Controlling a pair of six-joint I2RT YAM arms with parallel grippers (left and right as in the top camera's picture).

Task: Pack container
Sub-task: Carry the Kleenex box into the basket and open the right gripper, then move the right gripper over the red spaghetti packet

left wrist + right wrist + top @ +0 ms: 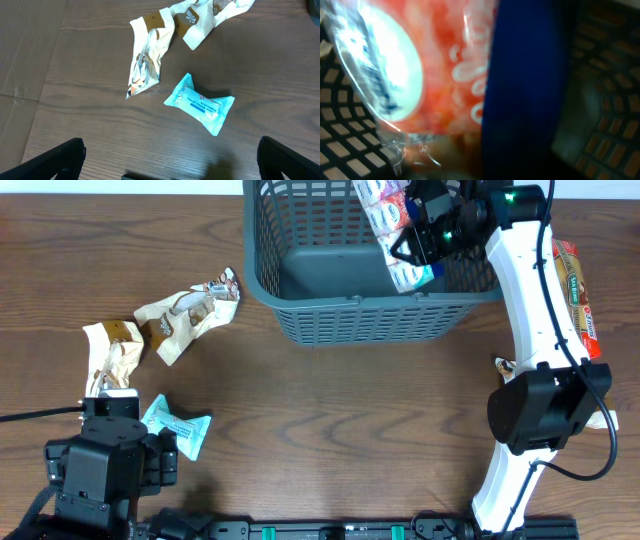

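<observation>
The container (pixel 300 305) is a large dark grey-teal basket with slotted sides at the top centre. My right gripper (pixel 425 230) is over its right part, opening on a red and white packet (pixel 390 225) that hangs into the basket. The packet (pixel 420 75) fills the right wrist view, with lattice walls (pixel 600 130) around it. My left gripper (pixel 170 160) is open and empty above the table at the lower left. A light blue packet (pixel 178 425) lies just beyond it, also in the left wrist view (pixel 200 102).
Two crumpled cream and brown packets (pixel 185 315) (pixel 112 350) lie at the left, also in the left wrist view (pixel 147 60). A red and green packet (pixel 578 295) lies right of the basket, beside the right arm. Another packet (pixel 505 365) peeks out beside the right arm's base.
</observation>
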